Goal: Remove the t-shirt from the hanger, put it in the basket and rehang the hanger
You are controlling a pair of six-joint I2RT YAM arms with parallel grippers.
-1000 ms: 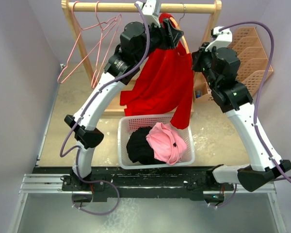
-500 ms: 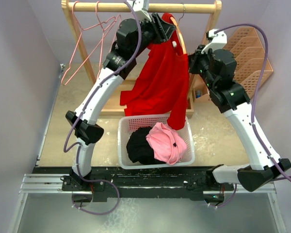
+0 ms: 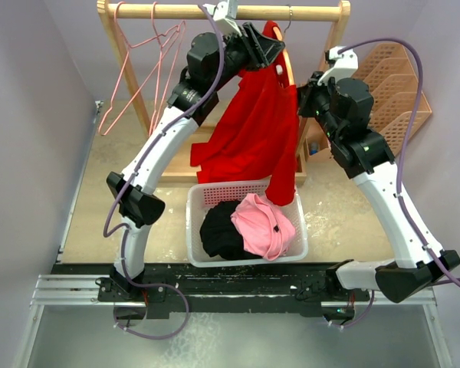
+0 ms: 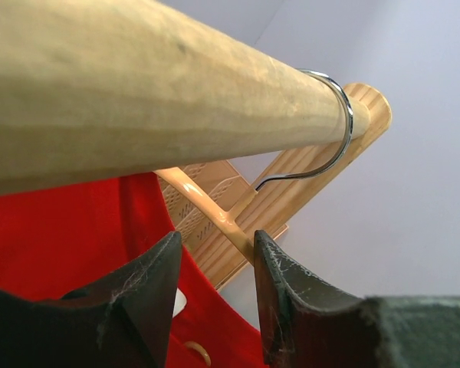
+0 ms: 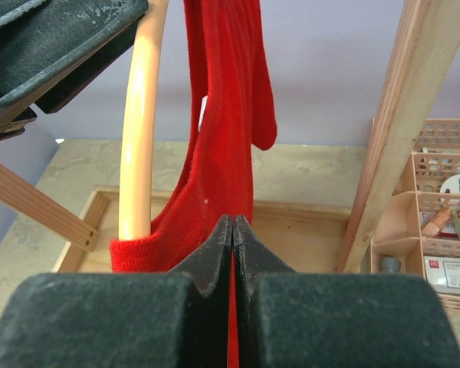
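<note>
Stripping step: my right gripper, pinched flat on the red t-shirt hanging from the orange hanger on the far rail, should next draw the cloth off the hanger's 1 bared arm while my left gripper, half-parted astride it (whether gripping, I cannot tell), steadies.

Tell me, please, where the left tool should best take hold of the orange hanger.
Grip the bare arm of the orange hanger just below its metal hook, coming from under the wooden rod. That stretch is slim, free of the red t-shirt, and sits between the open fingers of the left tool.
</note>
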